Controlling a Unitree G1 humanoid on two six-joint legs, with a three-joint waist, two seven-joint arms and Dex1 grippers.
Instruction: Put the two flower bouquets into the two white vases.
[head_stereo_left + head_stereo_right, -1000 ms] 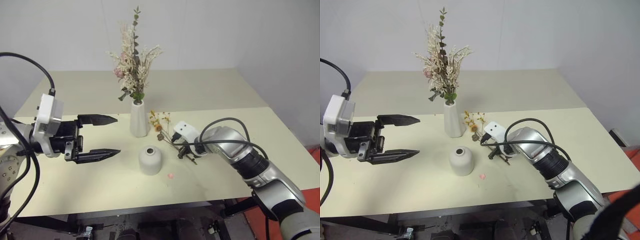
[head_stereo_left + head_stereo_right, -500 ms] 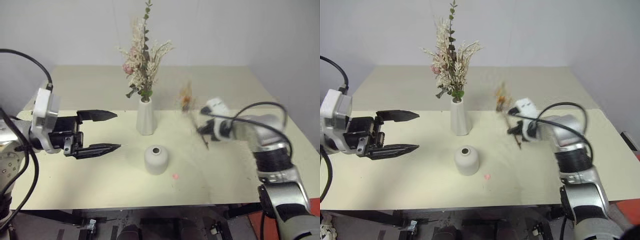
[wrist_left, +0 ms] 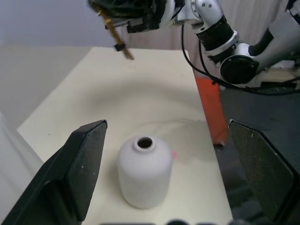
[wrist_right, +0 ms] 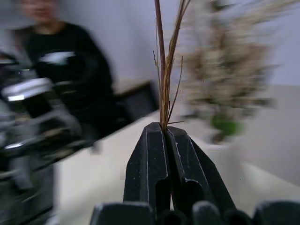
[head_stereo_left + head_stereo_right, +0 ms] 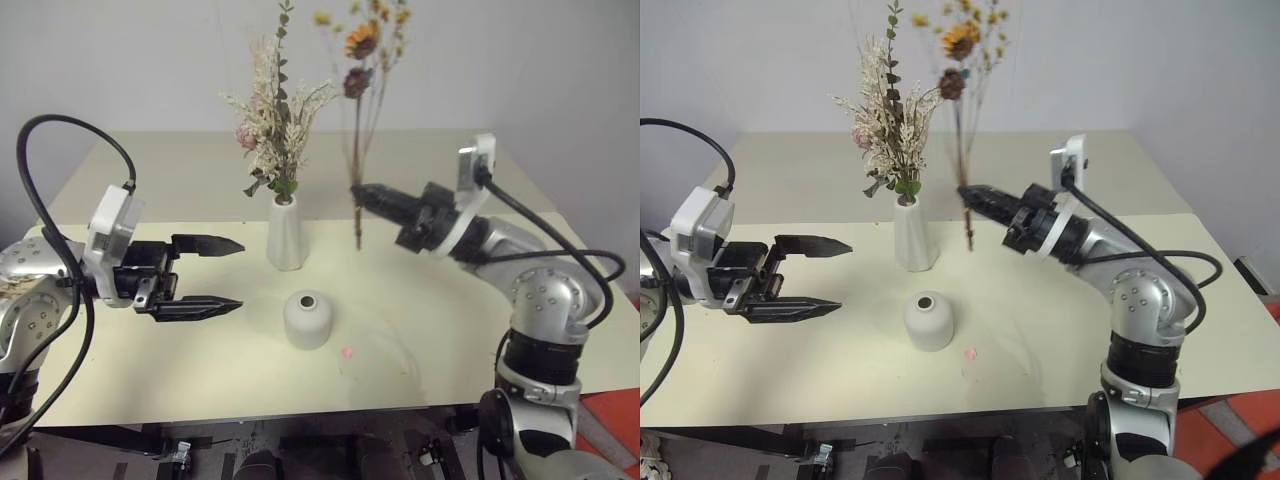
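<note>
The right tool [image 5: 360,193] is clamped tight on the stems of the thin sprig [image 5: 357,150], holding it upright in the air, yellow-orange blooms at the top, the cut end dangling clear above the table [image 5: 450,330]. From the head view the sprig hangs at about 1 o'clock from the short vase [image 5: 307,319], just to the 3 o'clock side of the tall vase [image 5: 284,236] and apart from it. In the right wrist view the two black fingers [image 4: 149,168] press together with the stems rising straight out between them.

The full bunch [image 5: 276,130] stands in the tall vase, cream, pink and green, spreading wide above the narrow neck. The short vase sits on the table at 6 o'clock from the tall one, near it but not touching, its small top hole open and bare. A small pink speck [image 5: 347,352] lies on the table at about 4 o'clock from the short vase.

The left tool [image 5: 232,273] is spread wide with nothing in it, hanging level at 9 o'clock from the short vase, tips pointing toward it and well short of touching. In the left wrist view the short vase sits squarely between the two parted fingers [image 3: 84,164].

A person in a dark top [image 4: 61,84] shows, blurred, behind the table in the right wrist view.
</note>
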